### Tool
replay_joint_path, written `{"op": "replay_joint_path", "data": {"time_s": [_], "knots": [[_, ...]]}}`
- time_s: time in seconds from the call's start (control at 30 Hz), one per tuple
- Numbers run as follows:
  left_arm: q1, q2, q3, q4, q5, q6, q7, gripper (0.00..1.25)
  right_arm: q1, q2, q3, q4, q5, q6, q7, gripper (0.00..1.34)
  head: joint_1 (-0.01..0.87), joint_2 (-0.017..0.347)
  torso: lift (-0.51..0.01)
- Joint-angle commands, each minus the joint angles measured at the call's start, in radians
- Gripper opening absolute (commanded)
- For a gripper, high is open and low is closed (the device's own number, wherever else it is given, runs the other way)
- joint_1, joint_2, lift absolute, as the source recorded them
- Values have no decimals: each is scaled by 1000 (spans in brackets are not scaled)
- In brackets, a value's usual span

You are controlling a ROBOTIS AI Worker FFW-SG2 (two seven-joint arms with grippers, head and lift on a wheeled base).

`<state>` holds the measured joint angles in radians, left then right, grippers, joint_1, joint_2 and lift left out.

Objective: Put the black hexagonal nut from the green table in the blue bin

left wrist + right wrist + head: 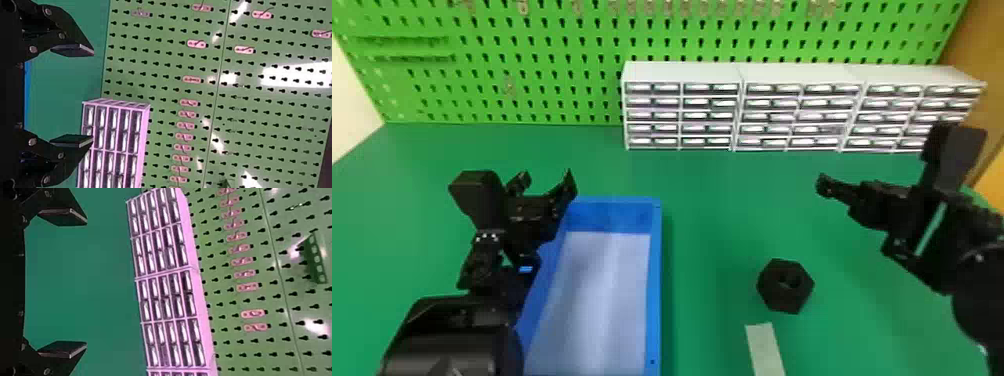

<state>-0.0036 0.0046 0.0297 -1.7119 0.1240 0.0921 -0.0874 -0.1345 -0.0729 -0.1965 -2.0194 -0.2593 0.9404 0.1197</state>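
Observation:
In the head view, a black hexagonal nut [785, 286] lies on the green table [712, 240], right of the blue bin [656, 280], whose inside is bare. My left gripper [547, 187] stands above the bin's far left corner. My right gripper [874, 167] is beyond the nut and to its right, over the table and not touching it. The left wrist view has my left gripper [92, 96] open, its fingers well apart and nothing between them. In the right wrist view my right gripper [86, 284] is likewise open and holds nothing.
White drawer cabinets [742, 72] line the table's back right, in front of a green pegboard [532, 55]. A pale strip [766, 350] lies on the table just nearer than the nut. The bin's raised walls stand between the left arm and the nut.

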Motion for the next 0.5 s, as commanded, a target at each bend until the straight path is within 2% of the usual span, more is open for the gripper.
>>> {"op": "replay_joint_path", "data": {"time_s": [0.0,0.3,0.47], "knots": [[-3,0,-1,0,-6,0,0,778,-60,-4,-12,-2,-14,123,0,1151,686,51,-97],[-4,0,-1,5,-7,1,0,778,-162,-11,-47,-2,28,382,0,1152,686,51,-97],[-6,0,-2,6,-9,1,0,778,-205,-33,-28,4,77,509,0,1152,686,51,-97]]}}
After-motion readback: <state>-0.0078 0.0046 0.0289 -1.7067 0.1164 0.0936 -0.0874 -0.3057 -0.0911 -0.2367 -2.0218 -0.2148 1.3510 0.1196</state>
